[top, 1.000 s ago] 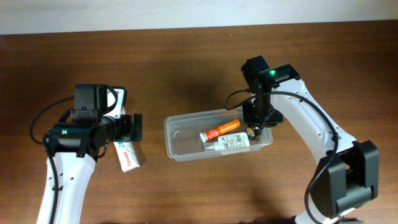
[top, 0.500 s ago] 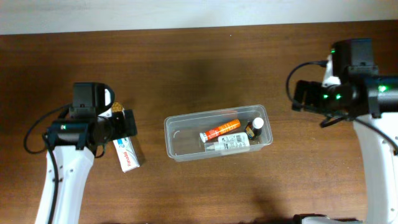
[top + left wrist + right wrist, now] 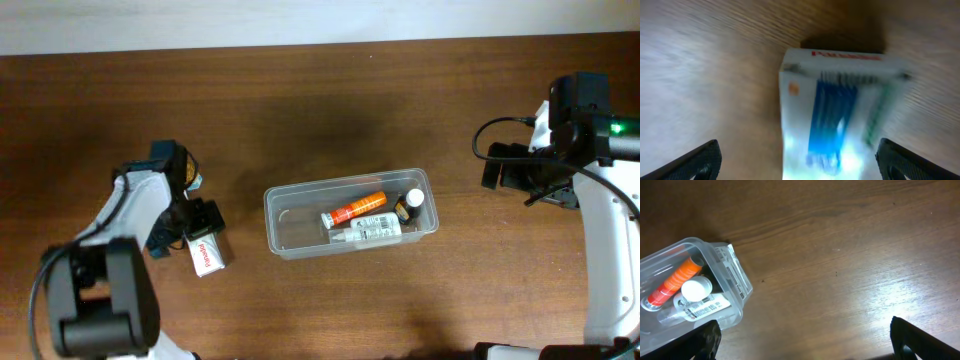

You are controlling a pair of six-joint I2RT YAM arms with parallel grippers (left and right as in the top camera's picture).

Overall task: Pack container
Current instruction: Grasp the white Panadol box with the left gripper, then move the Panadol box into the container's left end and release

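The clear container sits mid-table, holding an orange tube, a white-labelled bottle and a small dark bottle with a white cap. My right gripper hangs open and empty to the right of it, well apart. In the right wrist view the container's corner shows at the left, with bare wood between the right gripper's wide jaws. A white box with blue and red print lies on the table at the left. My left gripper is open just over it. The box appears blurred between its fingertips.
The brown wooden table runs to a pale wall strip along the far edge. Both arms' white links stand at the left and right sides. Bare wood stretches right of the container.
My right gripper opened, left the small capped bottle in the container and drew back to the right. My left arm swung down over the white box.
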